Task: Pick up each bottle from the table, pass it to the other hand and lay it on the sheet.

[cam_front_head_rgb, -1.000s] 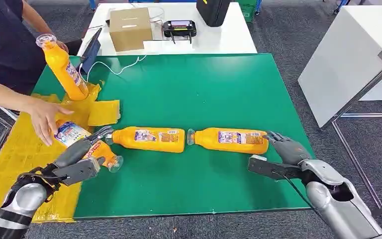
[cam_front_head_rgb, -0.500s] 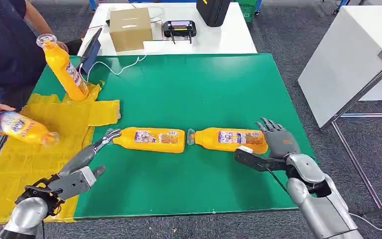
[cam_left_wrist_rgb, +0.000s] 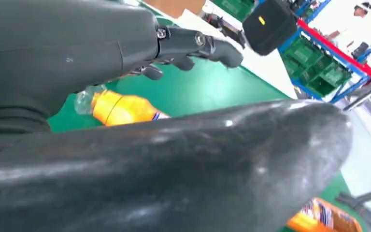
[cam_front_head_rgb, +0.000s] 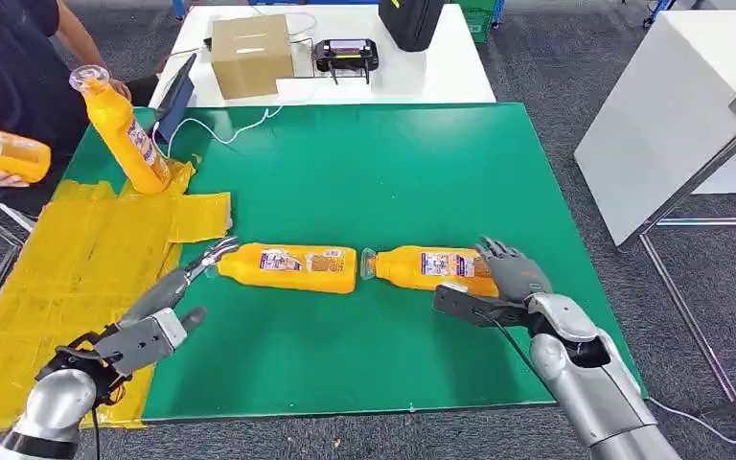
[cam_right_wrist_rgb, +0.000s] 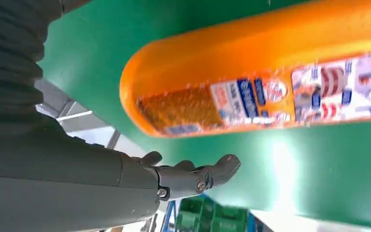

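Two orange bottles lie end to end on the green table (cam_front_head_rgb: 374, 172): the left bottle (cam_front_head_rgb: 287, 269) and the right bottle (cam_front_head_rgb: 433, 268). My left hand (cam_front_head_rgb: 165, 311) is open, its fingertips (cam_front_head_rgb: 218, 253) stretched out near the left bottle's cap; that bottle (cam_left_wrist_rgb: 118, 108) also appears in the left wrist view. My right hand (cam_front_head_rgb: 500, 280) is open at the right bottle's base, thumb in front and fingers behind; the fingers (cam_right_wrist_rgb: 193, 177) stand apart from the bottle (cam_right_wrist_rgb: 270, 82). A third bottle (cam_front_head_rgb: 125, 129) leans at the far end of the yellow sheet (cam_front_head_rgb: 67, 273). A person holds a fourth bottle (cam_front_head_rgb: 2, 151).
The person stands at the far left beside the sheet. Behind the green table is a white table with a cardboard box (cam_front_head_rgb: 250, 43), a controller (cam_front_head_rgb: 346, 54) and a black case (cam_front_head_rgb: 410, 19). A tablet (cam_front_head_rgb: 176, 98) with a white cable leans nearby. A white cabinet (cam_front_head_rgb: 671, 110) stands to the right.
The person picked the bottle off the sheet beside my left hand and carried it up and left. My left hand stands open with fingers extended. My right hand slid left around the right bottle's base.
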{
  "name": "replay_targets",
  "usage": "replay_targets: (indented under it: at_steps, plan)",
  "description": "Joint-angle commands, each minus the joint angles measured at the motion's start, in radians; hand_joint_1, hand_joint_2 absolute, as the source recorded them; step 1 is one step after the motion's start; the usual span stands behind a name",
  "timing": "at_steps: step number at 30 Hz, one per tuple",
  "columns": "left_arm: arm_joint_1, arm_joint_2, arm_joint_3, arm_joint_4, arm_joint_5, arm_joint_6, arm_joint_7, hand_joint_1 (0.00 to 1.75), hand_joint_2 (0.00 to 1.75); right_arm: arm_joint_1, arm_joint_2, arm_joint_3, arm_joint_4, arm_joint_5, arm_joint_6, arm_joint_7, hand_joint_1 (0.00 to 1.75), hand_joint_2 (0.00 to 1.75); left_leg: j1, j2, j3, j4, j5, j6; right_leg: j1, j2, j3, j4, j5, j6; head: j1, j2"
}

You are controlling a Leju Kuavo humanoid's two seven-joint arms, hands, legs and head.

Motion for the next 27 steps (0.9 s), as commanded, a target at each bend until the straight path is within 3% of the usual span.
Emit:
replay_targets:
  at_steps: [1, 4, 13, 14, 15, 19, 27]
  plan:
    - [-0.07, -0.016, -0.043, 0.054, 0.017, 0.001, -0.013, 0.0, 0.0, -0.109, 0.006, 0.086, 0.291, 0.051, -0.003, -0.007, 0.0, 1.75, 0.001, -0.001, 0.007, 0.0, -0.002, -0.001, 0.0, 0.005, 0.007, -0.001, -0.001, -0.002, 0.0, 0.0]
    - [-0.105, -0.019, -0.061, 0.075, 0.019, -0.008, -0.021, 0.0, 0.0, -0.144, -0.013, 0.131, 0.381, 0.066, 0.06, -0.048, 0.0, 1.75, 0.001, -0.001, 0.003, 0.0, -0.001, -0.001, 0.0, 0.003, 0.004, -0.001, 0.0, -0.001, 0.001, 0.0]
    - [-0.106, -0.018, -0.059, 0.081, 0.019, -0.008, -0.022, 0.0, 0.0, -0.143, -0.016, 0.129, 0.389, 0.063, 0.058, -0.054, 0.0, 1.75, 0.001, -0.002, 0.005, -0.001, -0.001, -0.001, 0.001, 0.002, 0.006, -0.002, -0.001, -0.001, 0.0, 0.0]
    - [-0.104, -0.017, -0.058, 0.084, 0.023, -0.006, -0.026, 0.0, 0.0, -0.148, -0.015, 0.143, 0.386, 0.063, 0.077, -0.066, 0.14, 1.75, 0.001, -0.003, 0.008, -0.001, -0.001, -0.001, 0.001, 0.002, 0.008, -0.002, -0.001, -0.002, 0.0, 0.0]
    - [-0.126, -0.028, -0.069, 0.071, 0.033, -0.012, -0.009, 0.0, 0.0, -0.147, -0.026, 0.167, 0.379, 0.056, 0.137, -0.083, 1.75, 1.75, 0.001, -0.003, 0.007, -0.001, -0.001, -0.001, 0.0, 0.002, 0.007, -0.002, -0.001, -0.001, 0.0, 0.0]
    - [-0.161, -0.029, -0.081, 0.098, 0.056, -0.018, -0.011, 0.0, 0.0, -0.139, -0.07, 0.242, 0.411, 0.057, 0.151, -0.145, 1.75, 1.75, 0.002, -0.004, 0.006, 0.0, 0.0, -0.001, 0.001, -0.001, 0.007, -0.002, -0.001, -0.001, 0.0, 0.0]
    - [-0.178, -0.041, -0.103, 0.132, 0.074, -0.012, -0.008, 0.0, 0.0, -0.11, -0.104, 0.337, 0.404, 0.075, 0.17, -0.137, 1.75, 1.75, 0.003, -0.006, 0.014, -0.002, -0.001, -0.001, 0.001, -0.001, 0.015, -0.004, -0.001, -0.002, 0.0, 0.0]
